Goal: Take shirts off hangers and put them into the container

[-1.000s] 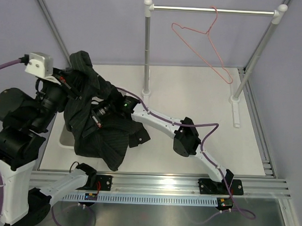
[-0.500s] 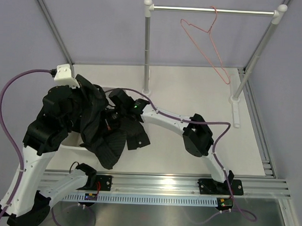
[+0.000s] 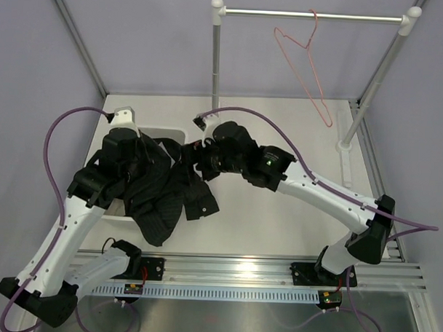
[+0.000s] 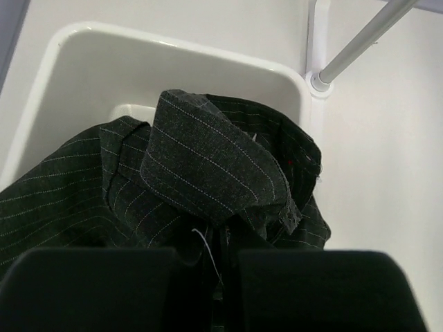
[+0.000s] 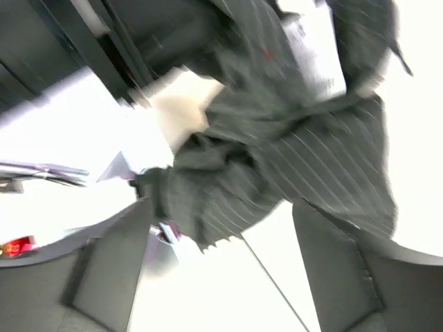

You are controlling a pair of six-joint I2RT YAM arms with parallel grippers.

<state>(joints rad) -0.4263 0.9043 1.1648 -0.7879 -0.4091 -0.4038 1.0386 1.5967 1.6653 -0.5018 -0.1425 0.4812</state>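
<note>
The black pinstriped shirt lies bunched over the white basket at the left side of the table. Part of it sits inside the basket, and part spills over the near and right rim onto the tabletop. The left arm reaches over the basket from the near left. In its wrist view the left gripper has its two dark fingers pressed together with a fold of the cloth caught between them. Just beyond, the fabric mounds up short of the basket's far wall, and a small red mark shows on the right of the heap. The right arm bends in from the near right, and the right gripper is at the right edge of the bundle, near the basket's far right corner. Its wrist view is blurred, yet the fingers stand well spread with nothing gripped between them; the striped cloth lies just past their tips. The pink wire hanger is bare and hangs by its hook from the metal rail at the far right, tilted and well apart from the shirt and from both arms.
</note>
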